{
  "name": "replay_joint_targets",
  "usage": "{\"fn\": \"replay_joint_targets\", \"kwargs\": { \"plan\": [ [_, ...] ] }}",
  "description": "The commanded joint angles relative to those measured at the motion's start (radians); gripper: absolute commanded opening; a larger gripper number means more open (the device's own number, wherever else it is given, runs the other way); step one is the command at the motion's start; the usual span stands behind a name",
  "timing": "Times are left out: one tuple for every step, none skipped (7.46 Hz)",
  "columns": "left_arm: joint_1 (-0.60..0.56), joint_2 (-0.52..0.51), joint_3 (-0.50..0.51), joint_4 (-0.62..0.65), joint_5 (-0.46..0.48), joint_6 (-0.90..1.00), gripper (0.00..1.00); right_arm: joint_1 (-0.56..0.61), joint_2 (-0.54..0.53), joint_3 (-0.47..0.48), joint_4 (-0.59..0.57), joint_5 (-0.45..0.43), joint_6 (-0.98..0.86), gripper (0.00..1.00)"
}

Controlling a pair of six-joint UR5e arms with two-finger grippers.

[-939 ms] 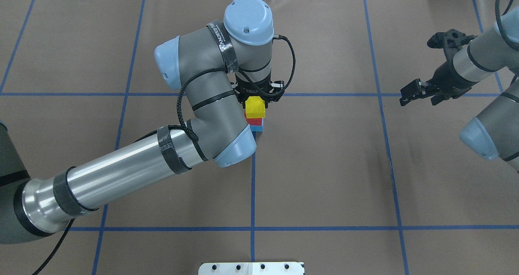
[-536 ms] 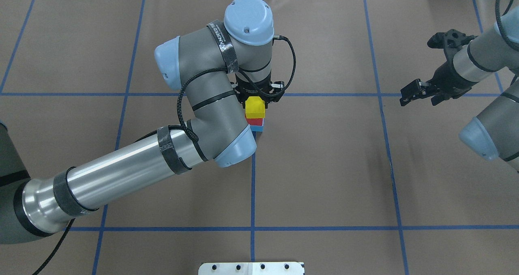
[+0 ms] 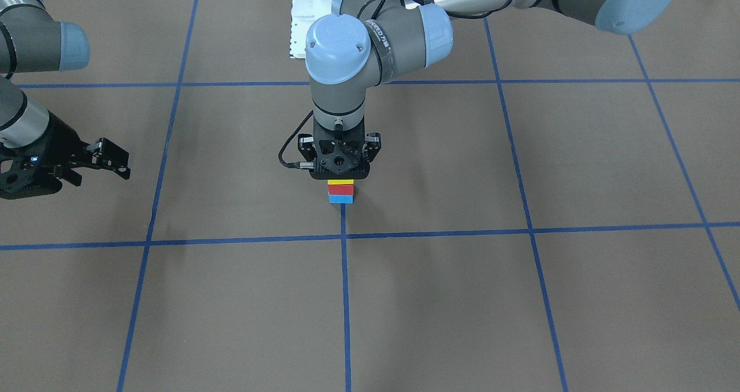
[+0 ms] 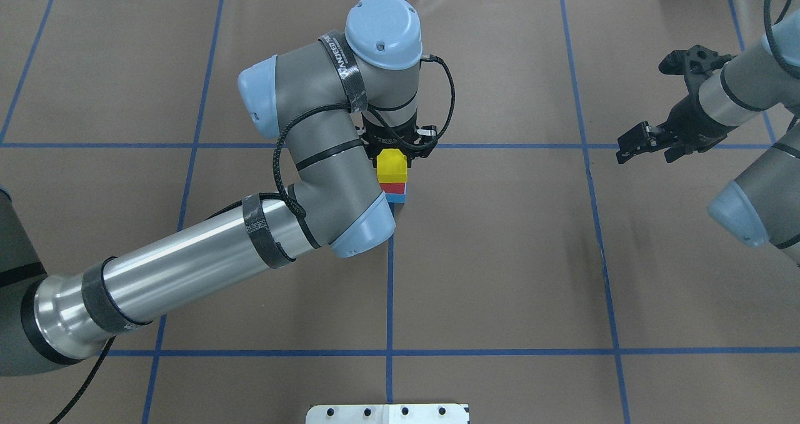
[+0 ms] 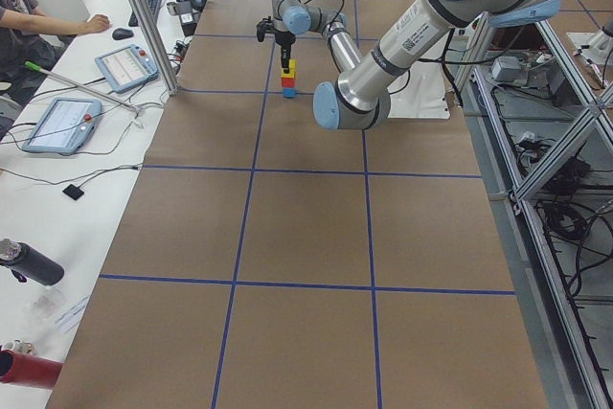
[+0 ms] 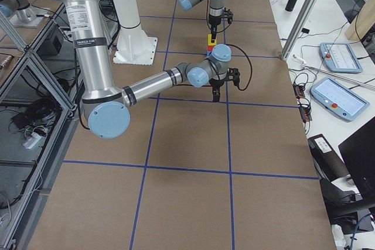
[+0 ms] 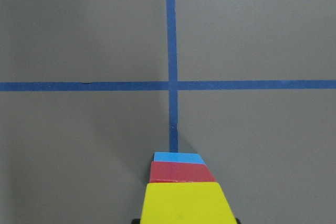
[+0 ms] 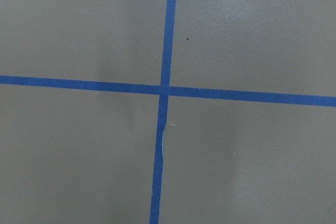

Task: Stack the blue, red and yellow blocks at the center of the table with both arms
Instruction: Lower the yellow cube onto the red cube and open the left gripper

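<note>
A blue block (image 3: 341,199) sits on the table near the centre tape cross, with a red block (image 3: 341,188) on top of it. A yellow block (image 4: 392,166) rests on the red one; the front view shows only a sliver of it (image 3: 340,181). My left gripper (image 3: 340,176) points straight down and is shut on the yellow block. The left wrist view shows the stack from above: yellow (image 7: 184,203), red (image 7: 181,171), blue (image 7: 178,157). My right gripper (image 4: 632,142) is open and empty, hovering far to the right of the stack.
Blue tape lines (image 4: 390,286) divide the brown table into squares. The robot's white base plate (image 4: 387,413) is at the near edge. Operators' tablets (image 5: 62,124) and a bottle (image 5: 29,262) lie on the side bench beyond the table.
My left gripper is holding the yellow block still over the red block. The right arm has not moved.
</note>
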Motion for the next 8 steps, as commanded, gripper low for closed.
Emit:
{"fn": "replay_joint_targets", "kwargs": {
  "plan": [
    [0.001,-0.001,-0.001,0.0,0.001,-0.002,0.0,0.0,0.0,-0.001,0.0,0.0,0.0,1.0],
    [0.001,-0.001,0.0,0.0,-0.001,-0.005,0.0,0.0,0.0,-0.001,0.0,0.0,0.0,1.0],
    [0.001,-0.001,0.0,0.0,0.001,-0.008,0.0,0.0,0.0,-0.001,0.001,0.0,0.0,1.0],
    [0.001,-0.001,0.0,0.0,0.001,-0.008,0.0,0.0,0.0,-0.002,0.0,0.0,0.0,1.0],
    [0.001,-0.001,0.0,0.0,-0.001,-0.008,0.21,0.0,0.0,-0.002,0.0,0.0,0.0,1.0],
    [0.001,-0.001,0.0,0.0,-0.001,-0.008,0.43,0.0,0.0,-0.002,0.0,0.0,0.0,1.0],
    [0.001,-0.001,0.0,-0.001,0.001,-0.008,0.76,0.0,0.0,-0.002,0.0,0.0,0.0,1.0],
    [0.001,-0.001,0.0,-0.001,0.001,-0.008,0.83,0.0,0.0,-0.002,0.0,0.0,0.0,1.0]
  ]
}}
